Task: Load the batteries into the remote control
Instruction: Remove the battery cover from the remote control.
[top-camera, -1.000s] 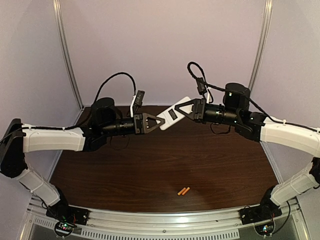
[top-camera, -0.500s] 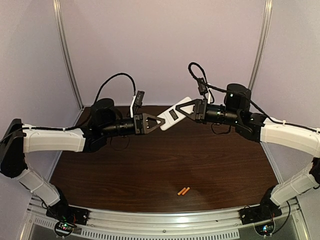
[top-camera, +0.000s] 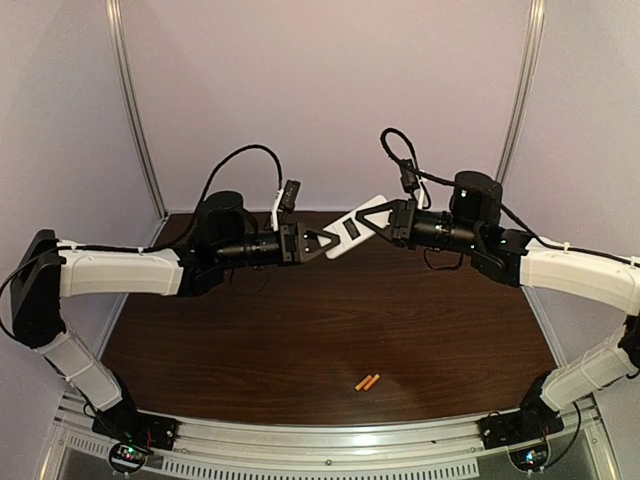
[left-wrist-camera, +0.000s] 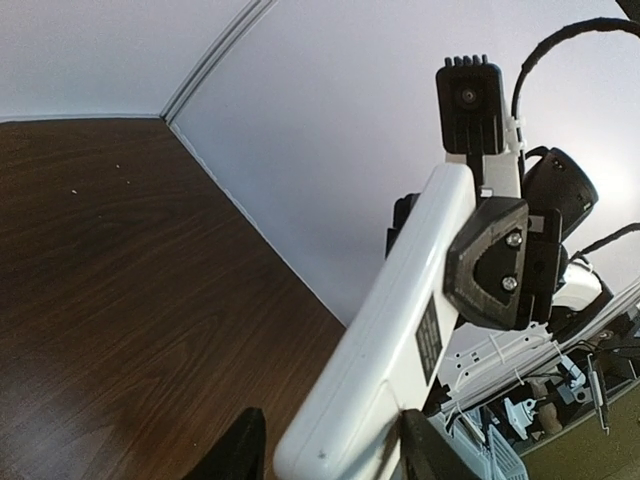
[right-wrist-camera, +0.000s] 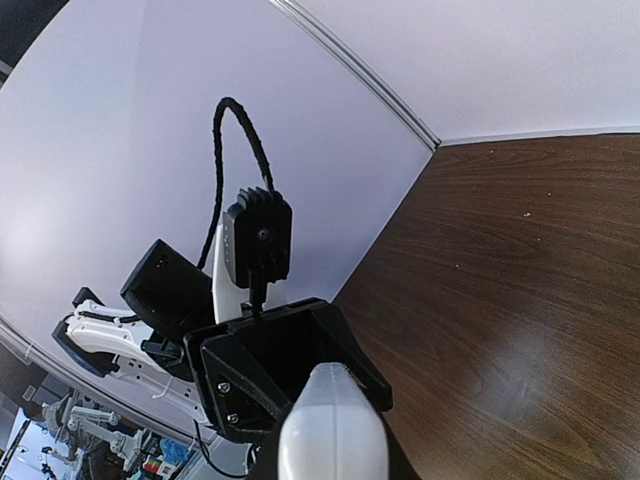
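The white remote control (top-camera: 350, 228) hangs in the air at the back of the table, plain back with its dark slot facing the front. My right gripper (top-camera: 378, 214) is shut on its far right end; one of its black fingers (left-wrist-camera: 490, 260) presses on the remote (left-wrist-camera: 400, 340) in the left wrist view. My left gripper (top-camera: 322, 242) straddles the remote's other end, jaws apart, with a small gap on one side. In the right wrist view the remote's rounded end (right-wrist-camera: 332, 430) points at the left gripper (right-wrist-camera: 270, 370). Two orange batteries (top-camera: 368, 382) lie side by side near the front.
The dark wooden table (top-camera: 300, 330) is walled by pale panels at the back and sides. A metal rail (top-camera: 330, 440) with both arm bases runs along the near edge. Cables loop above both wrists.
The left arm has shifted only slightly, its gripper still around the remote's end. The right arm, remote and batteries have barely moved.
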